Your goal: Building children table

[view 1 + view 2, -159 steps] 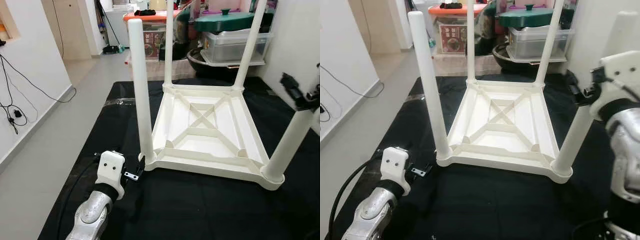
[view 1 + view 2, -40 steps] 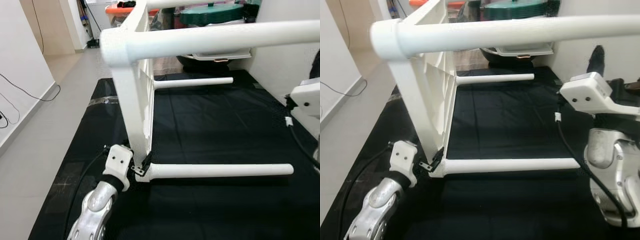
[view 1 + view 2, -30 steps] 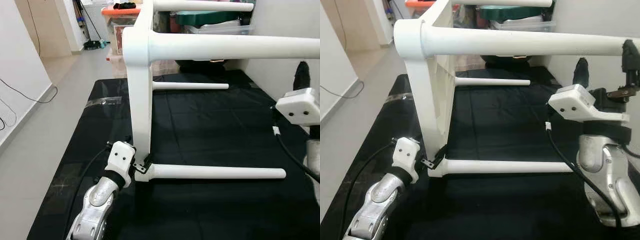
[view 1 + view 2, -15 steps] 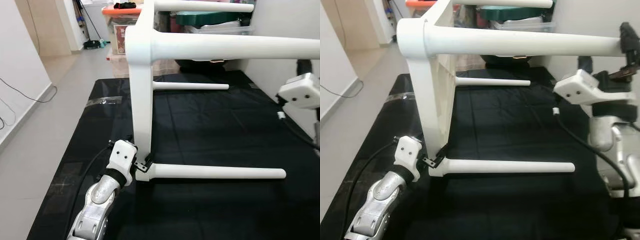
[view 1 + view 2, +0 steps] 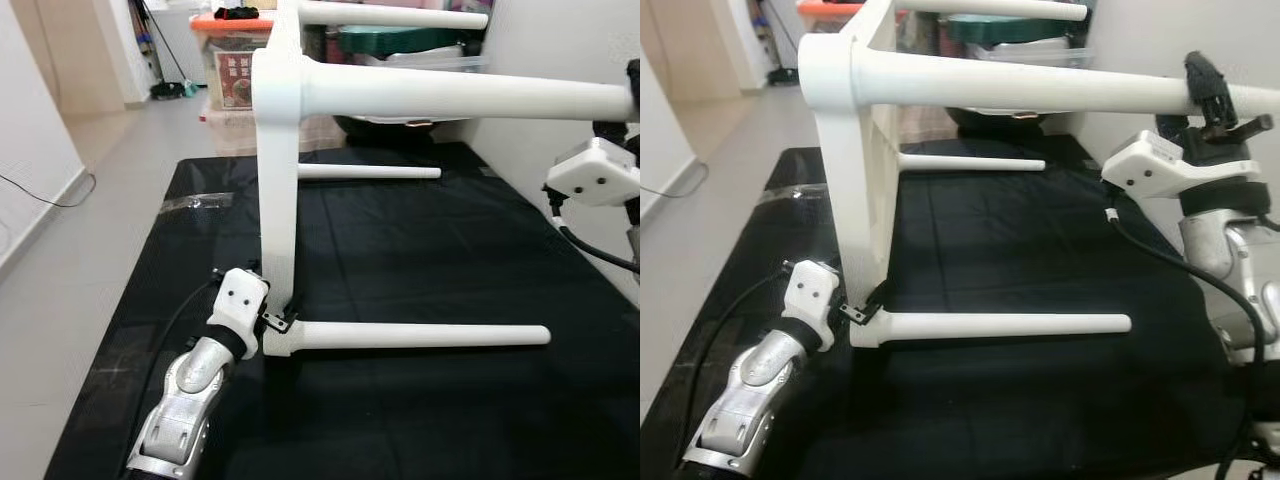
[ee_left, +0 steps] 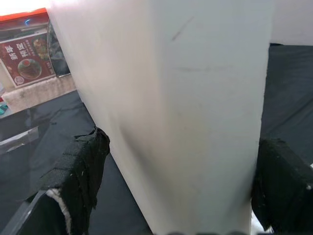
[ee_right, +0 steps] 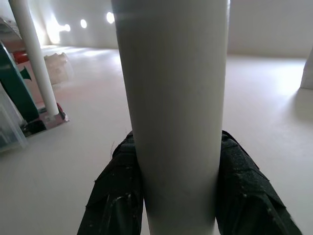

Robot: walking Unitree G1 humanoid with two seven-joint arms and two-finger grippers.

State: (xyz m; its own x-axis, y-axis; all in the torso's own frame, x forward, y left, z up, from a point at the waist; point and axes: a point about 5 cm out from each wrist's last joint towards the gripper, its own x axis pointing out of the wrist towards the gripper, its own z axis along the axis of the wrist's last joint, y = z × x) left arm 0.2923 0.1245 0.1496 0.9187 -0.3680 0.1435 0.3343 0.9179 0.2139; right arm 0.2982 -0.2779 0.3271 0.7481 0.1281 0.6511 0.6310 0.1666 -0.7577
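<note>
Lying sideways, the table has both grippers' jaws clamped: left corner, right leg.

A lived-in home: pale tiled floor, stacked plastic storage bins and a green-lidded pot crowd the twelve o'clock end, a broom toward eleven o'clock.

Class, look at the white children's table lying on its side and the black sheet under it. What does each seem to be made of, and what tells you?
Children's table: probably moulded plastic, smooth with a soft sheen; its tubular legs look seamless and uniformly white. Black sheet: seemingly thin matte fabric or a soft mat, since it shows fold creases and reflects little light.
</note>
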